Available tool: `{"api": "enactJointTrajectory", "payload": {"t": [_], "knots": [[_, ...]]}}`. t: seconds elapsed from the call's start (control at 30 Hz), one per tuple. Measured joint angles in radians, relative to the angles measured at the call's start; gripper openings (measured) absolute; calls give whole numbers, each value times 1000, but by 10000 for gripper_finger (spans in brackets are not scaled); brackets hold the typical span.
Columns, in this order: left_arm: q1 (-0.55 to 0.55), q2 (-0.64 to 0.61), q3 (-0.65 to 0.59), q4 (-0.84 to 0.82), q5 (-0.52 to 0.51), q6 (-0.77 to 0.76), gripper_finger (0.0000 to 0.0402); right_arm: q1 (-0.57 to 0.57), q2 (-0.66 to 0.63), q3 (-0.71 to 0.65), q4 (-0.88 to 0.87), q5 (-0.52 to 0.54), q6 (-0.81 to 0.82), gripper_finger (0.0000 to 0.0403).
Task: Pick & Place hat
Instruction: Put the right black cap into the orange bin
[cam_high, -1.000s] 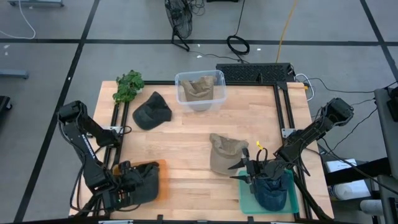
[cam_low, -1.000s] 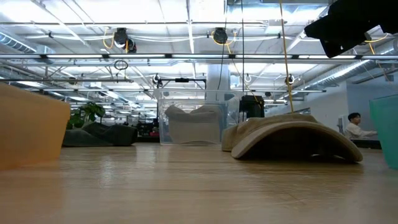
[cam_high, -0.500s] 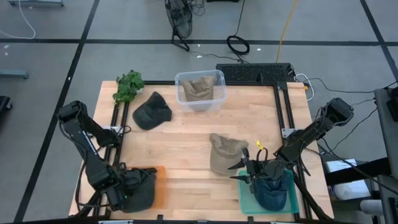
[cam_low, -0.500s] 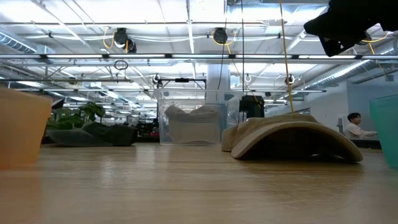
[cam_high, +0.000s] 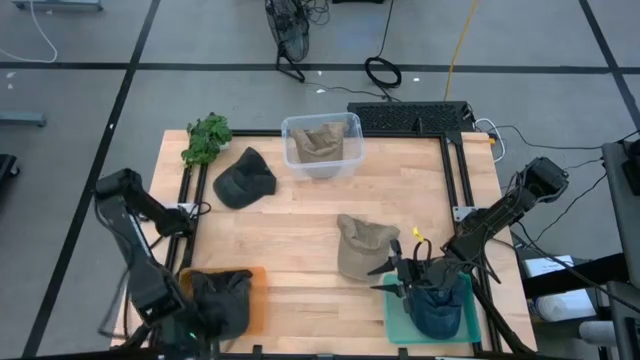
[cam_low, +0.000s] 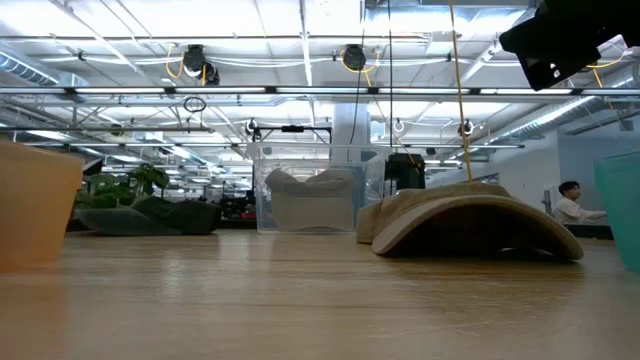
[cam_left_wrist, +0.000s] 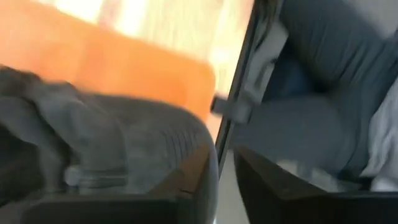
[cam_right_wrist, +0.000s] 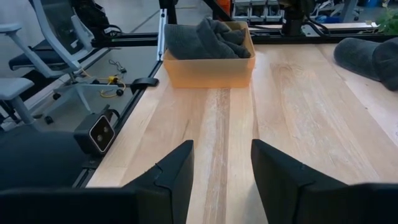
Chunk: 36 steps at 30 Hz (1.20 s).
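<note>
A dark grey hat (cam_high: 222, 300) lies in the orange bin (cam_high: 256, 298) at the table's near left corner. My left gripper (cam_high: 180, 322) hangs over the near part of the bin, shut, with the hat (cam_left_wrist: 93, 149) beside it. A tan hat (cam_high: 358, 246) rests crown up on the table, and a black hat (cam_high: 245, 178) lies far left. My right gripper (cam_high: 386, 276) hovers open at the teal bin (cam_high: 395, 312), which holds a dark blue hat (cam_high: 435, 312). Its fingers point toward the table's left.
A clear bin (cam_high: 321, 143) with a tan hat inside stands at the far edge. A green plant (cam_high: 207, 138) lies at the far left corner. Black frame rails (cam_high: 455, 170) run along the table's sides. Bare wood lies between the bins (cam_right_wrist: 224, 118).
My left gripper has drawn back above the orange bin toward the table's near left corner. The dark grey hat stays in the bin. In the low view the orange bin has shifted a little toward the left.
</note>
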Motion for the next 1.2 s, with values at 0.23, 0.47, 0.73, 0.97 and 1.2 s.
{"api": "enactJointTrajectory", "payload": {"t": [0.23, 0.47, 0.73, 0.97, 1.2], "knots": [[5, 154, -1, -20, 216, 55, 7, 4, 0, 0, 4, 3, 2, 139], [5, 196, 0, -101, 182, 75, 29, -1, 0, 0, 4, 6, -1, 139], [11, 196, 0, -122, 181, 105, 11, -1, 0, 0, -6, 6, -5, 139], [8, 196, -1, -134, 277, 70, 22, -1, 0, 0, -5, 7, -5, 139], [4, 196, -1, -204, 353, 37, 16, -1, 0, 0, -4, 7, -5, 139]]}}
